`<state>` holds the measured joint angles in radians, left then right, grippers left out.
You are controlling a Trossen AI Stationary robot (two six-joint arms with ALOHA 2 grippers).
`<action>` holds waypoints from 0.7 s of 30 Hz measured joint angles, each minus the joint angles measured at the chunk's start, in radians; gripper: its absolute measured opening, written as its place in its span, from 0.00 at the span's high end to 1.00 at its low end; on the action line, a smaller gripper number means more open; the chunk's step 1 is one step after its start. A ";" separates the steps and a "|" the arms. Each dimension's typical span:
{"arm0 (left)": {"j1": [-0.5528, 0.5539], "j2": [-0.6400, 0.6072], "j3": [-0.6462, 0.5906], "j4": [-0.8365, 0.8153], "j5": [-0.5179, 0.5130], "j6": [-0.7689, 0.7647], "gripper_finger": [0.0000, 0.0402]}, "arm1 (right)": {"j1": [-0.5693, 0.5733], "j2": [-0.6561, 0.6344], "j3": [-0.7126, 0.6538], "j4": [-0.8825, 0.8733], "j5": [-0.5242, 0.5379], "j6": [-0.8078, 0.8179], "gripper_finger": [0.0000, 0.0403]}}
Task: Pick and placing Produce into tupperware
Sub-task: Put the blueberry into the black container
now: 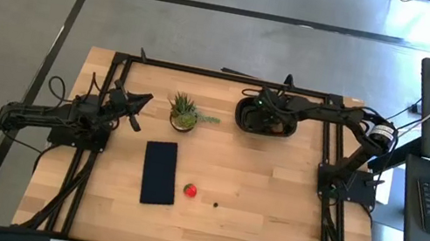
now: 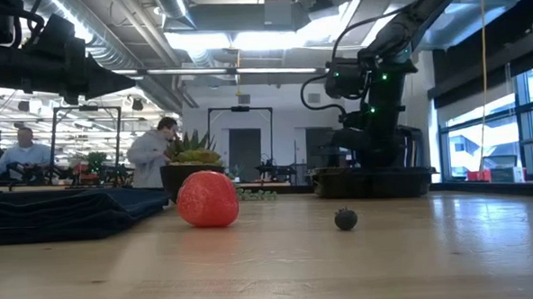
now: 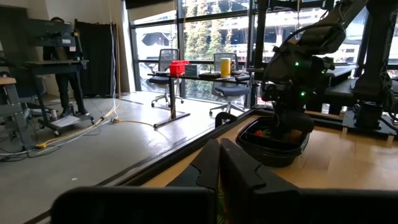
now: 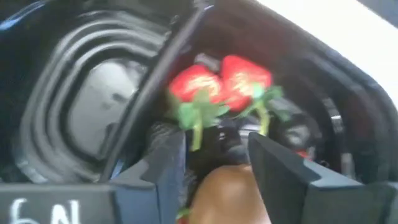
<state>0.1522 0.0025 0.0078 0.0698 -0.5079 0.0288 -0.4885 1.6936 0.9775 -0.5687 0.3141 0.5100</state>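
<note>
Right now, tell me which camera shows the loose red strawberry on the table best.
The low view: the red strawberry fills the foreground, sharp, just right of the dark pad and left of a small dark berry. The high view shows it only as a tiny red dot beside the pad. Neither wrist view shows it.

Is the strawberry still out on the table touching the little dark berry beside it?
Apart. The high view shows bare wood between the strawberry and the dark berry; the low view shows the same gap.
</note>
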 joint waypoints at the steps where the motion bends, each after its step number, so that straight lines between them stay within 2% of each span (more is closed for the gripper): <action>1: 0.000 0.000 0.000 0.000 0.000 0.000 0.99 | 0.000 0.000 0.000 0.003 -0.017 -0.001 0.54; 11: 0.000 0.000 0.000 0.000 0.000 0.000 0.97 | 0.000 -0.046 0.050 -0.045 -0.048 0.029 0.28; 17: 0.000 0.000 0.000 0.000 0.000 0.001 0.93 | 0.028 -0.155 0.166 -0.187 -0.046 0.059 0.26; 21: 0.000 0.000 0.000 0.000 0.000 0.000 0.91 | 0.097 -0.247 0.220 -0.213 -0.046 0.077 0.26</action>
<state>0.1524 0.0025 0.0078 0.0696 -0.5080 0.0292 -0.3914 1.4462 1.1976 -0.7814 0.2683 0.5870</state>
